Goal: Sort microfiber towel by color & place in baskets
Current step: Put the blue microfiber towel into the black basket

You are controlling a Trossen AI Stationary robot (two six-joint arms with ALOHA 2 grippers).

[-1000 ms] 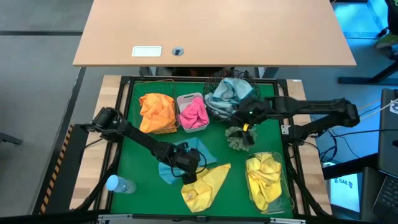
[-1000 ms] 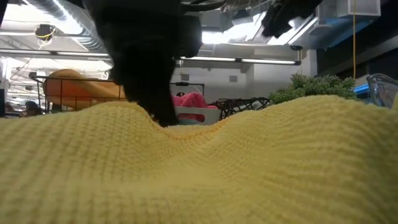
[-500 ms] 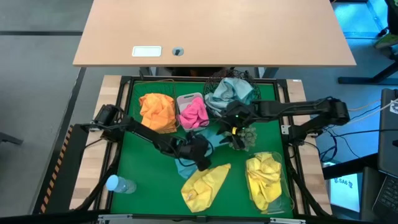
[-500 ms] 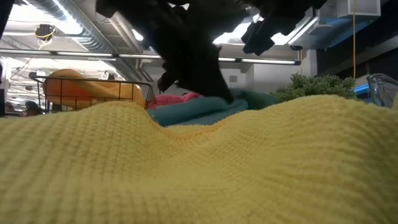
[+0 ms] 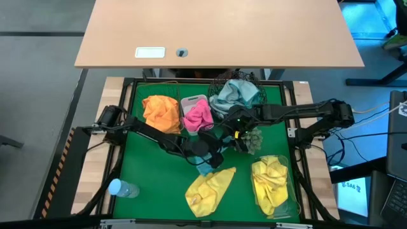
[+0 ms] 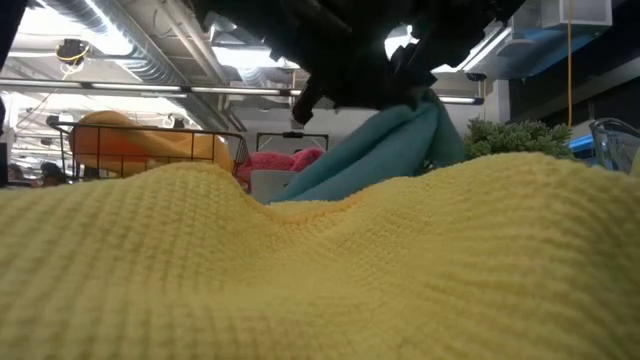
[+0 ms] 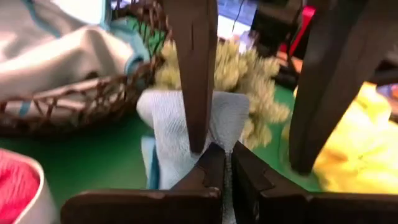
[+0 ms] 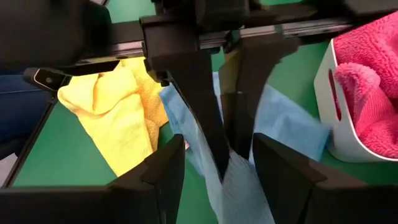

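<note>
Between your left gripper's (image 7: 222, 163) closed fingers hangs the blue towel (image 5: 205, 164), pinched at a fold and now lifted off the green mat (image 5: 143, 168) — a second ago it lay flat there, and the arm has carried it up and toward the middle of the table. Directly ahead of that gripper your right gripper (image 8: 214, 155) has swung in from beside the round black wire-mesh basket (image 5: 236, 89) to meet it; its fingers stand wide, one on each side of the hanging cloth, not yet closed on it. That reads as a handover about to happen, so the blue towel should go on to the round basket just beyond, where pale blue cloth already lies. Below the left gripper the yellow towel (image 5: 208, 189) is untouched on the mat — it is what remains loose. Near the right gripper sits the spiky plant (image 5: 249, 141); watch that the cloth doesn't drag over it.
</note>
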